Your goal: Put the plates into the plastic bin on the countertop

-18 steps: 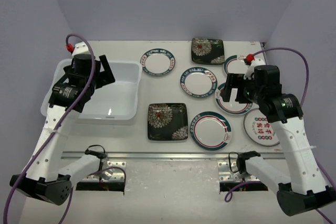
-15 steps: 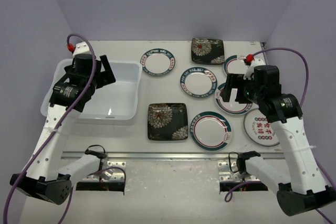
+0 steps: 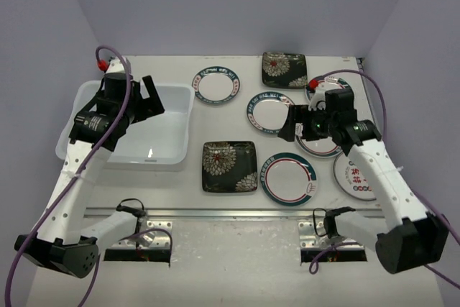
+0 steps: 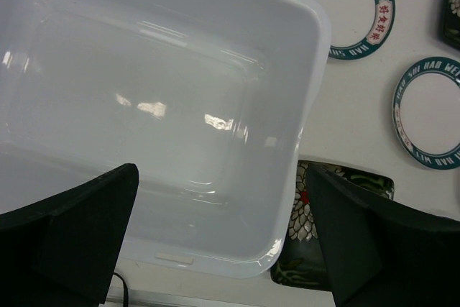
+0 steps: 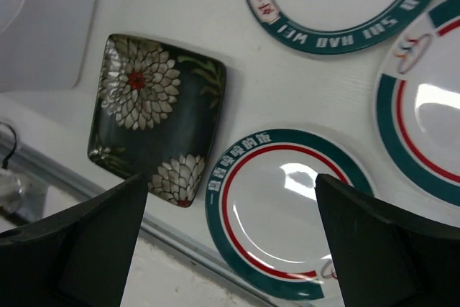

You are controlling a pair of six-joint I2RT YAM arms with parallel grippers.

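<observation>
The white translucent plastic bin (image 3: 188, 116) sits at the left of the countertop (image 3: 230, 124) with nothing in it. My left gripper (image 3: 152, 98) hangs open over the bin's right part, and the left wrist view shows its jaws wide over the bin's near right corner (image 4: 313, 91). My right gripper (image 3: 287, 124) hovers open among the round plates. In the right wrist view it is above a teal-and-red rimmed plate (image 5: 287, 210), next to a square black flower plate (image 5: 154, 116). That square plate (image 3: 229, 167) lies just right of the bin. A second square plate (image 3: 284, 70) lies at the back.
Round teal-rimmed plates lie at back centre (image 3: 215, 85) and in the middle (image 3: 272, 113). A red-character plate (image 3: 357, 177) is at the far right. Two more round plates are partly hidden under my right arm. A metal rail (image 3: 237, 213) runs along the near edge.
My right arm has swung left and forward, carrying its open gripper from above the right-hand plates toward the middle ones. The left gripper has shifted slightly right over the bin.
</observation>
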